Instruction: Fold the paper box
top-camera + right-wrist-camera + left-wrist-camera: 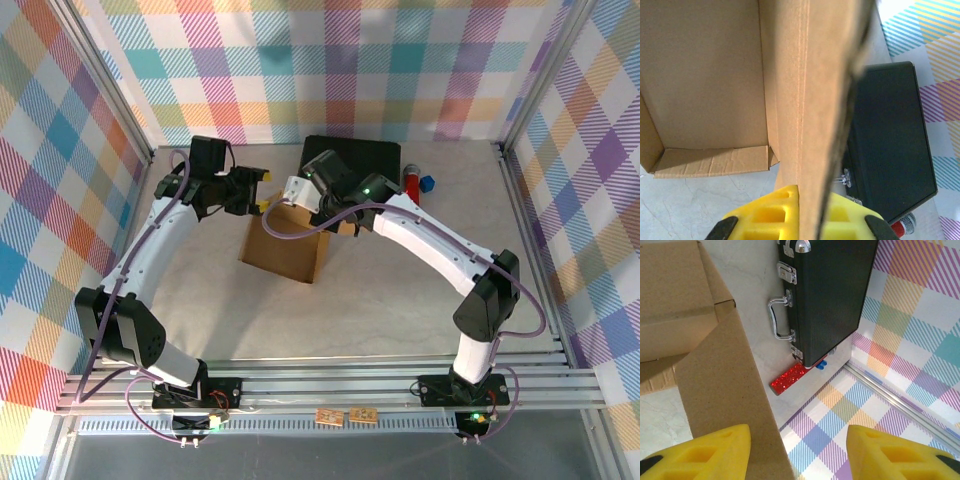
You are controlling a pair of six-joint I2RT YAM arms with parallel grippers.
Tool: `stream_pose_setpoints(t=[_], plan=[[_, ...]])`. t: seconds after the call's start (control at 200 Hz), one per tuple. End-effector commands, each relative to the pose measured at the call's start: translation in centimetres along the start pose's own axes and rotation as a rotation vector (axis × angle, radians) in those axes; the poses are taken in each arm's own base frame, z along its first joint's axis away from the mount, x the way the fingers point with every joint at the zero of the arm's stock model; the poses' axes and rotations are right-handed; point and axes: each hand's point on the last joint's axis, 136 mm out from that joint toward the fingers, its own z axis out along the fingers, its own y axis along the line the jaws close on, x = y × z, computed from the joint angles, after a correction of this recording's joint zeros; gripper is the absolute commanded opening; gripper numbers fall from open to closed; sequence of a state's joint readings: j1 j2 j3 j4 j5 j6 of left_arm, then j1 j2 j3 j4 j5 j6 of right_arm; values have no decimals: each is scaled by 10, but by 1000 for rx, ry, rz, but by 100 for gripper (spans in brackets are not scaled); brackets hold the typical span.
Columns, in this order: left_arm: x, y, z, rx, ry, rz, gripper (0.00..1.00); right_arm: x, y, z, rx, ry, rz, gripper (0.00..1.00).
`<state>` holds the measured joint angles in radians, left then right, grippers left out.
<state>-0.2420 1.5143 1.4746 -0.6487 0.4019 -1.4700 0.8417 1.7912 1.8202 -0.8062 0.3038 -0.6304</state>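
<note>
The paper box (285,248), plain brown cardboard, lies in the middle of the table with its flaps raised at the far side. My right gripper (812,200) is shut on an upright flap (810,100), one yellow finger on each face; the box's open inside (705,75) is to its left. From above, the right gripper (290,203) sits at the box's far edge. My left gripper (797,440) is open, and another flap (725,390) stands between its jaws, close to the left finger (705,452). From above, the left gripper (263,190) is at the box's far left corner.
A black hard case (360,160) with a metal handle (777,317) lies just behind the box. A red glitter stick (790,379) and a small blue piece (428,184) lie beside the case. Plaid walls and aluminium rails enclose the table.
</note>
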Motion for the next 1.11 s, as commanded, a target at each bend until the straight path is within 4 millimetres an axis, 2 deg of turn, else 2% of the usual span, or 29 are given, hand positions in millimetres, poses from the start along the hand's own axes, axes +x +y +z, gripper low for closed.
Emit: stream_pose_setpoints(t=[0.0, 0.435, 0.66, 1.1], plan=[[20, 1, 0, 14, 68, -26, 54, -21, -2, -4, 35, -58, -19, 0], [32, 20, 19, -37, 169, -49, 54, -33, -4, -1, 229, -59, -231, 0], [26, 52, 24, -114, 174, -68, 54, -30, -4, 10, 263, -8, -297, 0], [25, 67, 34, -144, 188, -84, 53, -34, 6, 26, 293, 2, -349, 0]])
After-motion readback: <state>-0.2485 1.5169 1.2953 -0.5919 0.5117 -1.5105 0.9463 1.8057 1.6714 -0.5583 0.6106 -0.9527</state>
